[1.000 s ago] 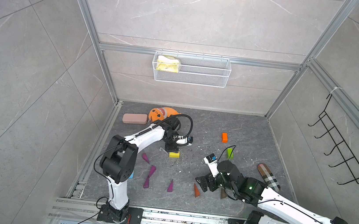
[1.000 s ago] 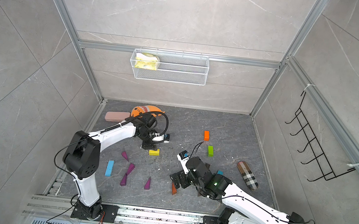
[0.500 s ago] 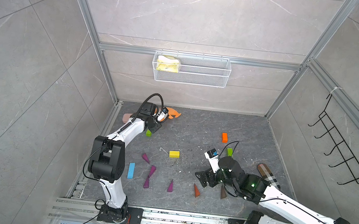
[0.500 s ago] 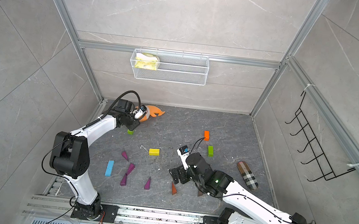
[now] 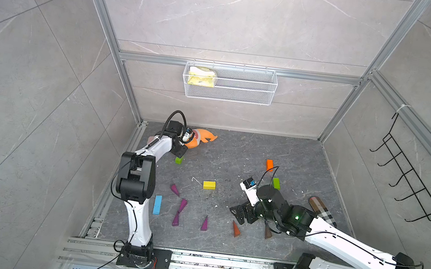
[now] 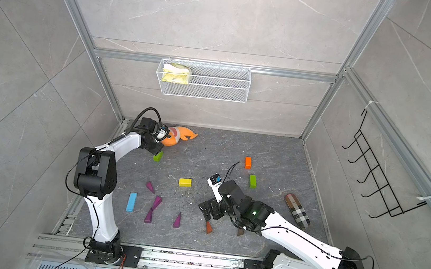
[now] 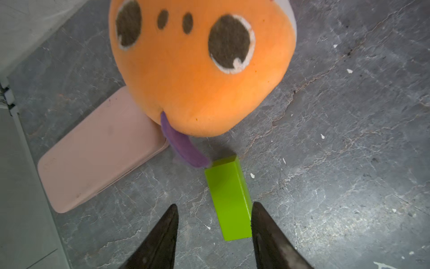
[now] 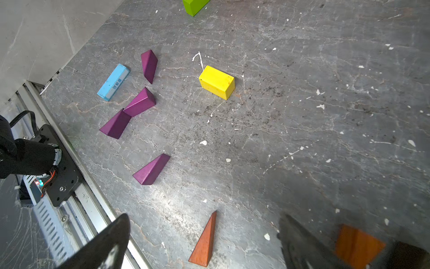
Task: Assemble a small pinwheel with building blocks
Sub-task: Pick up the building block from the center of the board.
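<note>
Eleven loose building blocks lie on the floor in both top views, and no pinwheel has taken shape, so we judge the work to be at the gathering step.

At the far left corner, the left gripper (image 7: 214,205) hangs low over a green brick (image 7: 226,200). Its jaws stand apart with the brick's near end between them, one finger just beside the brick's side and nothing clamped. The next move here calls for closing on the brick and lifting it clear. The orange plush shark (image 7: 200,69) crowds the brick's far end, its purple fin seeming to touch the corner, and the pink case (image 7: 100,149) lies just beside.

Further along, a light-blue bar (image 5: 157,204) lies near the left arm's base. Next come the purple wedges (image 5: 182,205), two of them touching tip to tip, and then the yellow brick (image 5: 209,185).

The right gripper (image 8: 204,216) hovers over an orange wedge (image 8: 204,242), jaws spread wide and holding nothing. It needs to lower squarely over the wedge's slim sides. A brown wedge (image 5: 268,232) lies near, partly under the arm, and may get nudged.

An orange brick (image 5: 269,164) and a second green brick (image 5: 276,183) lie beyond, with a plaid case (image 5: 321,210) at the right.
</note>
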